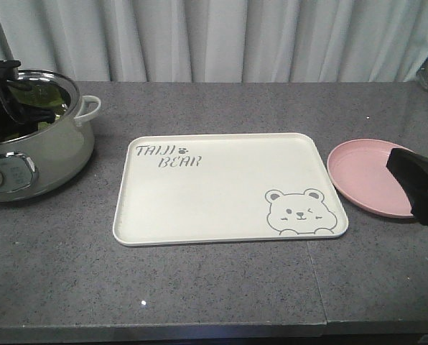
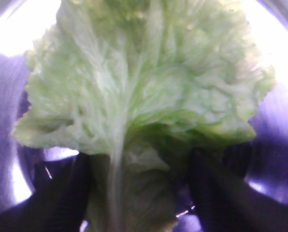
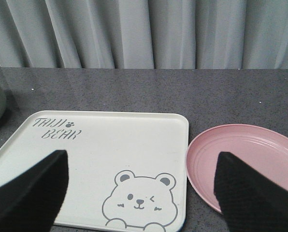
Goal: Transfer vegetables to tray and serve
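The vegetables, a crinkly green lettuce leaf (image 2: pixel 149 82) with a pale rib, fill the left wrist view. The leaf's lower end lies between the dark fingers (image 2: pixel 57 193) of my left gripper (image 2: pixel 139 193), which stand apart, with a sliver of gap on the right side. From the front, that gripper (image 1: pixel 6 93) is down inside the pot (image 1: pixel 49 151), where green leaves (image 1: pixel 47 100) show. The cream tray (image 1: pixel 221 187) with the bear drawing lies bare mid-table. My right gripper (image 1: pixel 411 183) hovers open over the pink plate's edge.
The pale green electric pot with a white handle (image 1: pixel 90 106) stands at the far left. A round pink plate (image 1: pixel 361 172) (image 3: pixel 250 154) lies just right of the tray. Grey curtains (image 1: pixel 221 36) close off the back of the dark counter.
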